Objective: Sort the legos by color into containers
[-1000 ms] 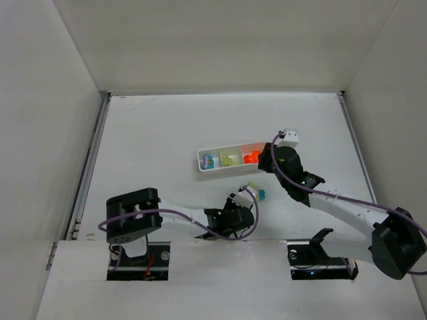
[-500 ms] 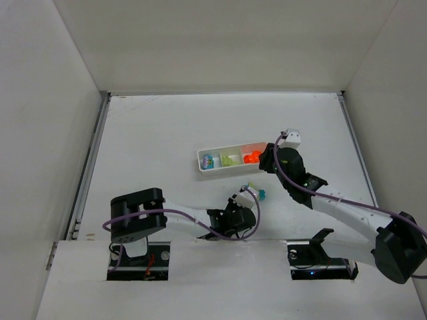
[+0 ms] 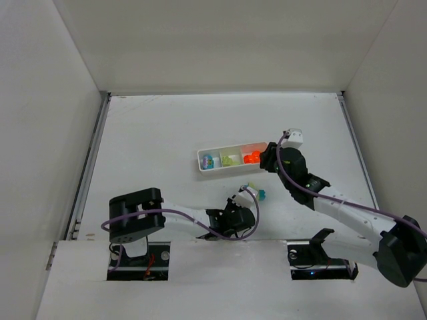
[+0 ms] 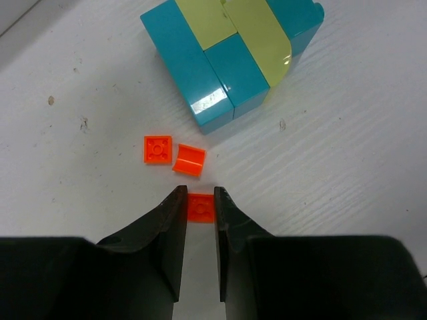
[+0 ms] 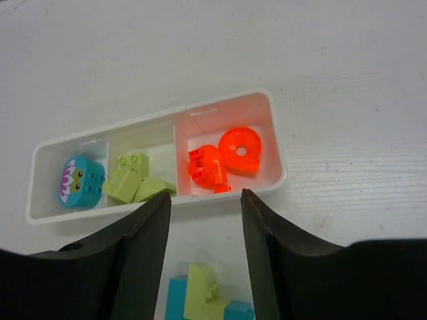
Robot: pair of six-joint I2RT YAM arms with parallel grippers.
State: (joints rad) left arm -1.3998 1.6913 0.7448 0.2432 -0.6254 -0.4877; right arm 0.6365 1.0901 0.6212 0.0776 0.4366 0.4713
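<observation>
In the left wrist view, my left gripper (image 4: pixel 199 197) is shut on a small flat orange lego (image 4: pixel 200 208) lying on the table. Two more small orange legos (image 4: pixel 157 149) (image 4: pixel 189 161) lie just beyond it. Past them stands a joined clump of teal and yellow-green legos (image 4: pixel 227 60). My right gripper (image 5: pixel 203 197) hangs open and holds nothing, over the near rim of the white tray (image 5: pixel 220 200). The left container holds a teal lego (image 5: pixel 80 180), the middle one yellow-green legos (image 5: pixel 130 180), the right one orange legos (image 5: pixel 227 157). The top view shows the left gripper (image 3: pixel 243 207) below the clump (image 3: pixel 255 193).
The tray (image 3: pixel 200 160) lies mid-table, long side left to right, with the right arm (image 3: pixel 333 203) reaching in from the lower right. White walls enclose the table on three sides. The teal and green clump (image 5: pixel 200 297) sits between the tray and the near edge.
The left jaws have closed onto the small orange lego. The right gripper has drifted slightly rightward by the tray's orange end, still open.
</observation>
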